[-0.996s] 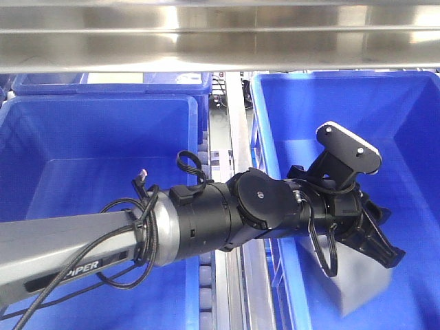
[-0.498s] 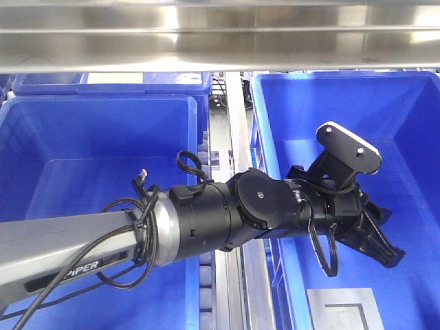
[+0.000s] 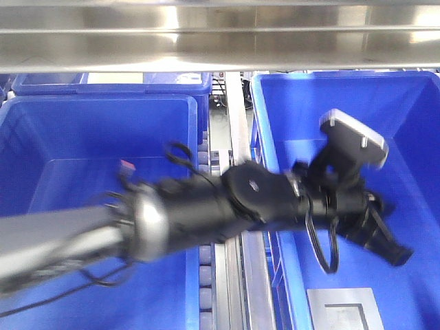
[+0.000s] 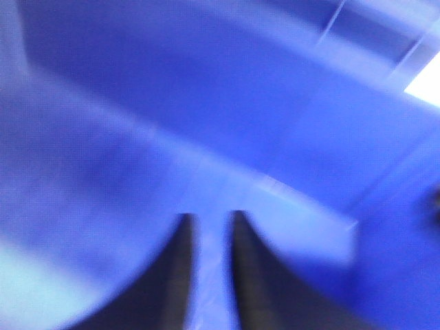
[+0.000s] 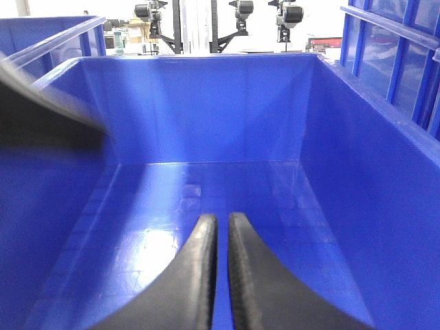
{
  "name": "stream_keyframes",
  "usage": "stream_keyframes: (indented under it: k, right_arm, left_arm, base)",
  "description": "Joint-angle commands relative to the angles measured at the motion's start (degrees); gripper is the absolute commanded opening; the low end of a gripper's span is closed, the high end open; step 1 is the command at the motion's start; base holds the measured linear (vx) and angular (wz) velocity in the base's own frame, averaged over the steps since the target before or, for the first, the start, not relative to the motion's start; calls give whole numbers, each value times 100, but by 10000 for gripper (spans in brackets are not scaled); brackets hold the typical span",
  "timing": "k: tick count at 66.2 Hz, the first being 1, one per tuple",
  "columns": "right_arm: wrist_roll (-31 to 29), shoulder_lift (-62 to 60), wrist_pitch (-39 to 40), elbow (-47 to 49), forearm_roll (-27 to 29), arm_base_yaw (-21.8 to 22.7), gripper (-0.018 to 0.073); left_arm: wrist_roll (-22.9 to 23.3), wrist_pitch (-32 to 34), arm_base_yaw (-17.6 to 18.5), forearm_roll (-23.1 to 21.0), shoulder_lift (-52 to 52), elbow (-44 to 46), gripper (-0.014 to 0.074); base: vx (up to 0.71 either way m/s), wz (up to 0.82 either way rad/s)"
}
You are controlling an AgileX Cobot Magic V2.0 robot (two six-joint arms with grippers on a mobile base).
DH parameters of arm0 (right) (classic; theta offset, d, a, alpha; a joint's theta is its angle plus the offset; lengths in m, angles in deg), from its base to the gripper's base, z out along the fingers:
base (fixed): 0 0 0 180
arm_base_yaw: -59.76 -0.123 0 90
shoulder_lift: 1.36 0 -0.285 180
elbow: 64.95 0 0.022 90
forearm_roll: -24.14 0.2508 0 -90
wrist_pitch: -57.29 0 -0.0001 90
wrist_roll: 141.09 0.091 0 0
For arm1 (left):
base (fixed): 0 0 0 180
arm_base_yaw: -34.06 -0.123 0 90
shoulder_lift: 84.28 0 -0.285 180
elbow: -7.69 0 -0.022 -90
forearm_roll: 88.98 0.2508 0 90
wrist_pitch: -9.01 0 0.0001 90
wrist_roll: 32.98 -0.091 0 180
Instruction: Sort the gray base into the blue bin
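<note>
Three views, taken in turn.

Front view: gray base [image 3: 342, 309] lies on floor of blue bin [image 3: 323, 113], right side, near bottom edge of frame; matte gray, top face up w/ square recess outlined, partly cut off by frame. Nothing else seen in that bin. Left arm [image 3: 206, 213] reaches across from the left over the bin rim, blurred; left tool [image 3: 393, 249] hangs over bin interior, above and right of the base, not touching it; finger state cannot be told from here. Second bin [image 3: 103, 130] at left, contents hidden by arm, visible floor bare. Third bin [image 3: 110, 82] behind it, only rim showing. Metal rail [image 3: 220, 41] runs across the top.

Left wrist view: heavy blur. Left tool fingers [image 4: 182, 268] dark, narrow gap between them, nothing held; blue wall and floor beyond. Base not visible here.

Right wrist view: sharp. Right tool [image 5: 221, 227] w/ tips nearly together, slim gap, nothing between. It sits inside another blue bin [image 5: 344, 172], floor glossy, no items seen. Dark blurred bar [image 5: 48, 120] at left edge. Stands w/ equipment [image 5: 237, 17] in background, seen only in this view.
</note>
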Motion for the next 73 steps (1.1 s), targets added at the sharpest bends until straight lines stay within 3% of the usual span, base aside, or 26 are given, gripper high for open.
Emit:
stream_keyframes:
  k: [1,8,16,25,35,42,73]
  right_arm:
    - [-38,-50,447,22,-37,21,-4]
    - [-38,-50,447,22,-37,21,-4]
    - [-38,-50,447,22,-37,21,-4]
    - [-38,-50,447,22,-37,21,-4]
    - [-38,-50,447,22,-37,21,-4]
    - [-38,-50,447,22,-37,21,-4]
    - [-38,-50,447,22,-37,21,-4]
  left_arm:
    - [15,-52,14,-69,-526,183,-8]
    - [15,-388,14,-7,-716,183,-5]
    - [216,-745,14,395,-1027,183,-5]
    - [1084,-988,14,1396,-1442,179,-5]
    - [2391,-1139,14,2919,-1962,-81,-5]
    - [2830,-1048,14,3430,-2435,-642,-5]
    - [2911,135,14,3504,-5122,-3541,-5]
  base:
    - [0,0]
    - [0,0]
    - [0,0]
    - [0,0]
    - [0,0]
    - [0,0]
    - [0,0]
